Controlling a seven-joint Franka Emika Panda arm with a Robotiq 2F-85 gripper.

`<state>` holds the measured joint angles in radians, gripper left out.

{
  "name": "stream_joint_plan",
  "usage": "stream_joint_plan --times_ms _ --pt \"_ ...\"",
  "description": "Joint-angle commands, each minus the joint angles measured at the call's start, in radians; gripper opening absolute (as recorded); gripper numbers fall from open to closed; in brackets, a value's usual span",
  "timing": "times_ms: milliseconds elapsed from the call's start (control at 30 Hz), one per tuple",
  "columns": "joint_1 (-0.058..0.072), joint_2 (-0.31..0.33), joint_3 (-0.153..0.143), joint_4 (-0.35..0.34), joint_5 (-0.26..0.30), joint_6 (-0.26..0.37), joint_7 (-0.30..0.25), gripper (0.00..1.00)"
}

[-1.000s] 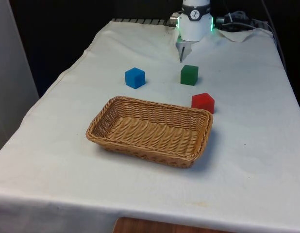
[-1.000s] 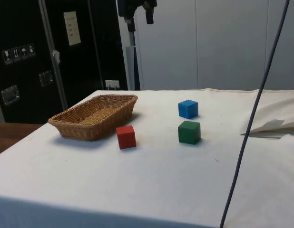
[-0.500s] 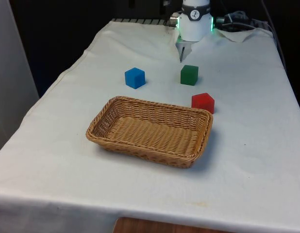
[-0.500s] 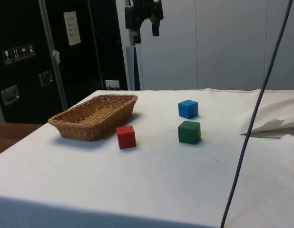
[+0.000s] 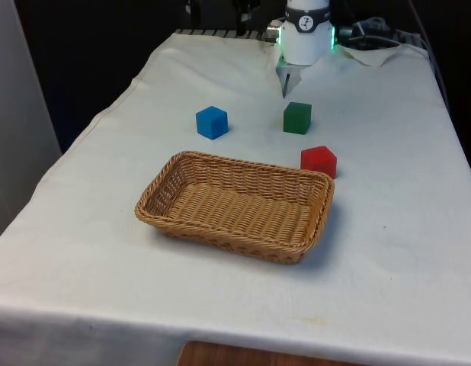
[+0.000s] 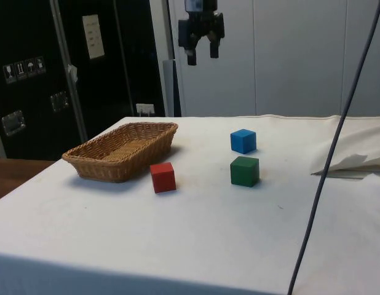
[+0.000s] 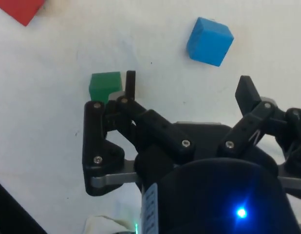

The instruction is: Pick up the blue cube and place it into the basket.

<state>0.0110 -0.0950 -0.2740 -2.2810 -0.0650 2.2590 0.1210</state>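
Hovering: end effector (image 6: 201,54), fingers spread, empty, high over bench (image 5: 388,252)
Resting: blue cube (image 5: 211,122), apparently untouched, beyond basket (image 5: 235,204)

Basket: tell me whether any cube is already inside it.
No. In the front view the basket holds nothing; the blue cube, green cube and red cube sit on the cloth beyond it.

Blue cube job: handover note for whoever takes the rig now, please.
Gripper: open, holding nothing, high above the table.
Blue cube: on the cloth, untouched, beyond the basket, at the front view's left of the green cube.
Red cube: beside the basket's far corner.
Done: nothing yet; the basket holds no cube.
Left: descend to the blue cube, grasp, lift, drop into the basket.
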Motion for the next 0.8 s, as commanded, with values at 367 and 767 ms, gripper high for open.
stream_joint_plan --times_ms 367,767 --pt "-0.005 0.001 -0.052 -0.061 0.001 0.067 -0.035 1.0" --pt "-0.007 0.048 -0.064 -0.106 -0.023 0.173 0.041 1.0"
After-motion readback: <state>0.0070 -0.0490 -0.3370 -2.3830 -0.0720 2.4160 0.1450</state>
